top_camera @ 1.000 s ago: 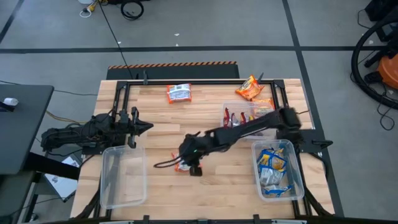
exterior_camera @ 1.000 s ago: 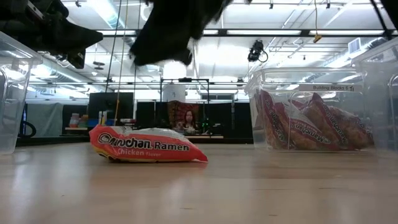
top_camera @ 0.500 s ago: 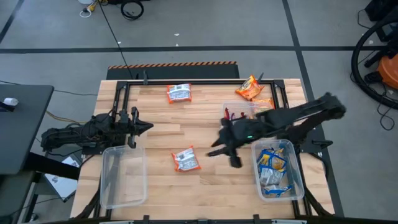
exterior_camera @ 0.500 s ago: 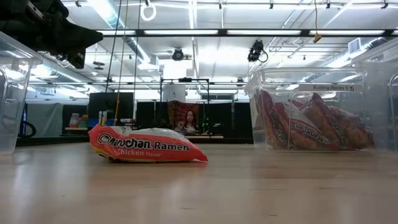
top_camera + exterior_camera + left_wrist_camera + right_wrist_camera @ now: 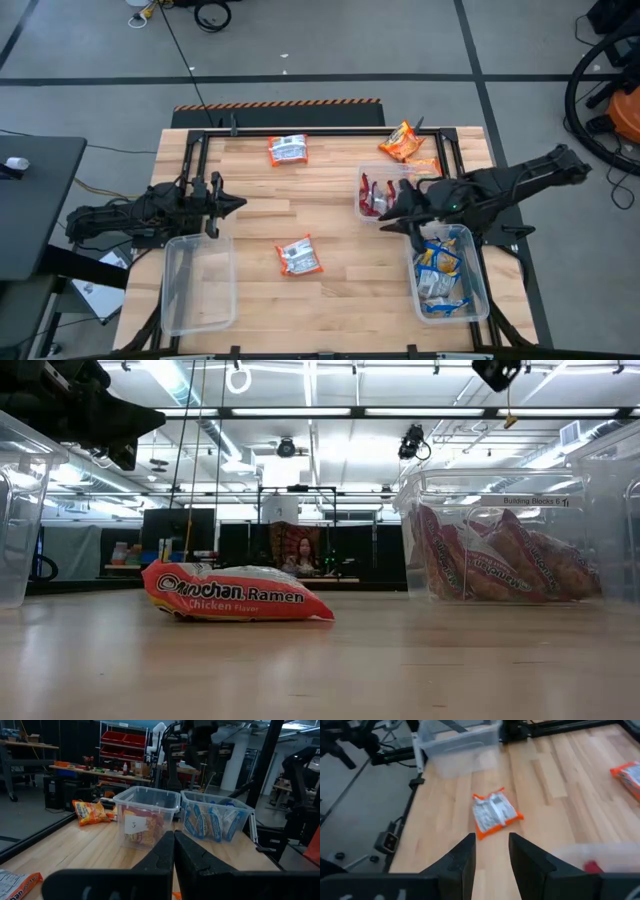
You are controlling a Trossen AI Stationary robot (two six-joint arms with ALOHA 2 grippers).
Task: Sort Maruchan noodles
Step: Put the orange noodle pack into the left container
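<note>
1. Overhead, the right gripper (image 5: pixel 385 212) is seen held over the near edge of the bin of red packets (image 5: pixel 362 200), beside the bin of blue packets (image 5: pixel 478 290); its fingers (image 5: pixel 461 859) are parted, with nothing between them.
2. Below the parted fingers, in the right wrist view, an orange-edged noodle packet (image 5: pixel 495 813) is shown lying flat on the wooden table (image 5: pixel 555 775), apart from the gripper.
3. The same packet (image 5: pixel 299 256) is found near the middle of the table (image 5: pixel 330 300) in the high view, between the empty clear bin (image 5: pixel 170 300) and the blue-packet bin, touching neither.
4. From table height, that packet (image 5: pixel 235 595) is read as a chicken-flavour kind, with the red packets (image 5: pixel 500 565) stacked inside their bin behind it.
5. A second white-and-orange packet (image 5: pixel 288 150) is placed near the far edge, and an orange packet (image 5: pixel 402 141) lies at the far right corner, just outside the red-packet bin.
6. The left gripper (image 5: pixel 232 203) is parked at the table's left side, beside the empty bin's far end, with its fingers (image 5: pixel 165 855) pressed together.
</note>
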